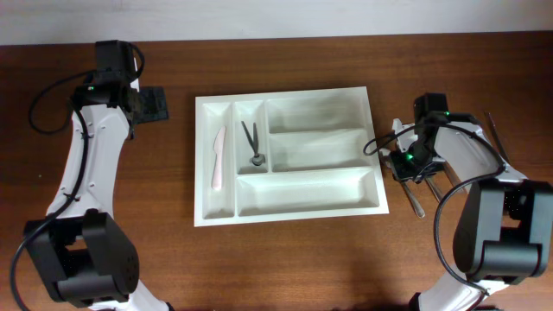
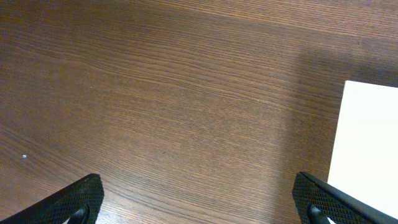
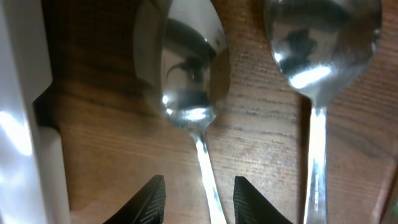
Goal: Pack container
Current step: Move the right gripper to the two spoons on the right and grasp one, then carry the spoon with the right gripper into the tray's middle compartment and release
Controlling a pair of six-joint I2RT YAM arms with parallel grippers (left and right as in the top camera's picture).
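The white container lies mid-table. One narrow upright compartment holds a pink knife, the other a small dark tool. The three long compartments look empty. My right gripper is low over the table just right of the container. In the right wrist view its fingers are open and straddle the handle of a metal spoon, with a gap on one side. A second spoon lies beside it. My left gripper is wide open and empty over bare wood left of the container.
A spoon handle pokes out below the right gripper. A thin utensil lies further right. The container's white edge stands close on the left in the right wrist view. The table is brown wood.
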